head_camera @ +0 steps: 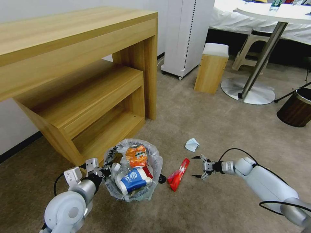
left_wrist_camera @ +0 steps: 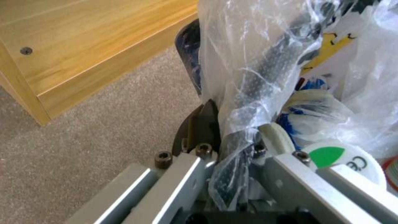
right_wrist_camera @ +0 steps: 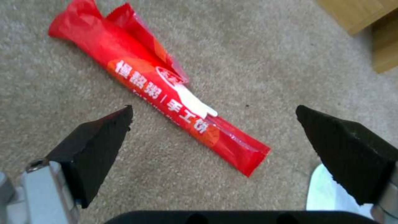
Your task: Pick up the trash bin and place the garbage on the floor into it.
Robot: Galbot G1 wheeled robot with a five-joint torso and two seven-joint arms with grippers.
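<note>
Right claw [head_camera: 198, 167], centre-right of the head frame, jaws spread wide, touching nothing, aimed at the red wrapper [head_camera: 178, 174] flat on the beige floor [head_camera: 210, 129] between claw and trash bin [head_camera: 136, 170]. Wrapper: probably light, thin, crinkly and slippery; best pinched across the narrow middle, tips pressed into the pile. Left claw [head_camera: 104, 170], lower left, clamped on bag-lined bin rim. Bin, lower centre, already holding cups and crushed can. Pale tissue [head_camera: 192, 144] just above the wrapper.

Our left end effector [head_camera: 103, 170] is clamped tight ahead of its bent arm; our right end effector [head_camera: 196, 167] reaches forward, fingers spread wide.
</note>
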